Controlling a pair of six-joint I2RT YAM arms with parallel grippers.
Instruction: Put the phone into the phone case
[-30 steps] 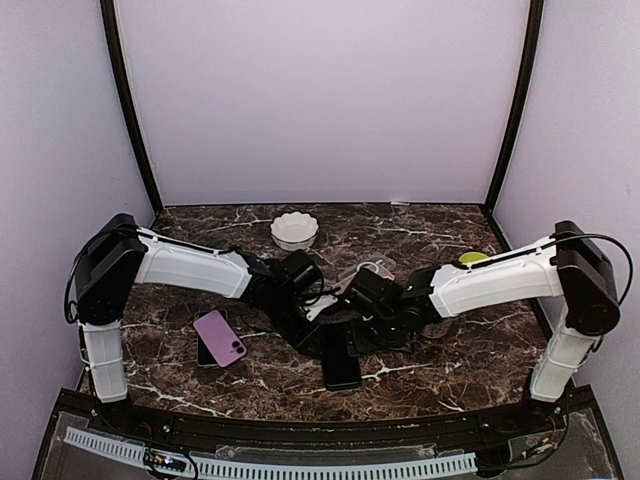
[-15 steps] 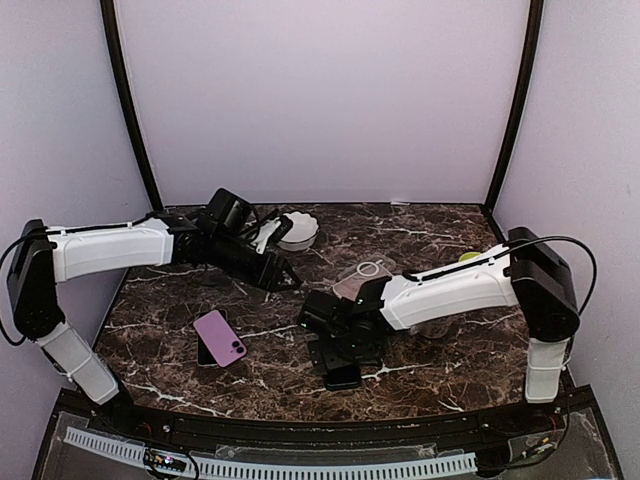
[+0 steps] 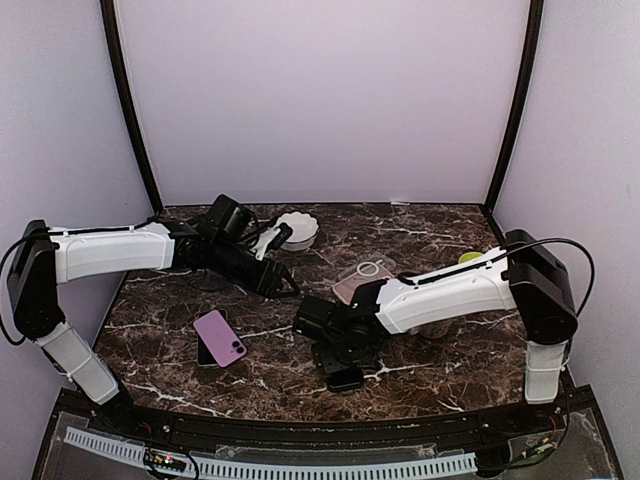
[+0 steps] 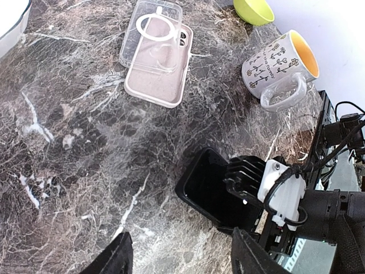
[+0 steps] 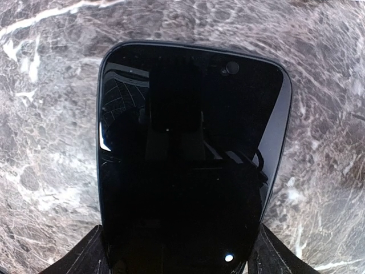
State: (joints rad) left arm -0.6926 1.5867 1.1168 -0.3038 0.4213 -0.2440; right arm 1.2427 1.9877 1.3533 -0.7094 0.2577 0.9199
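Top external view: the right tool (image 3: 335,348) sits low over the counter (image 3: 450,350) near its front edge. The black phone (image 3: 345,379) is under it, and only the phone's near end shows.
Right tool grip: the jaws stand wide, with one finger (image 5: 91,254) against each long edge of the phone (image 5: 188,148). The phone is screen up and held in a broad grip.
Left tool (image 3: 284,286): it hangs back and to the left of the phone, well apart from it. Its fingers (image 4: 117,260) are spread with nothing between them.
Case: the clear phone case (image 4: 153,34) lies partly on a pink case (image 4: 159,80). It is farther back on the counter than the phone and apart from both tools.
Beside the cases: a mug (image 4: 279,68) stands to their right.
Hidden: in the left wrist view the right tool's black body covers about half of the phone (image 4: 205,180).
Cut off: the right wrist view loses the phone's near end and most of both fingers at its lower edge.
Cannot tell: whether the phone lies flat or is raised off the counter.
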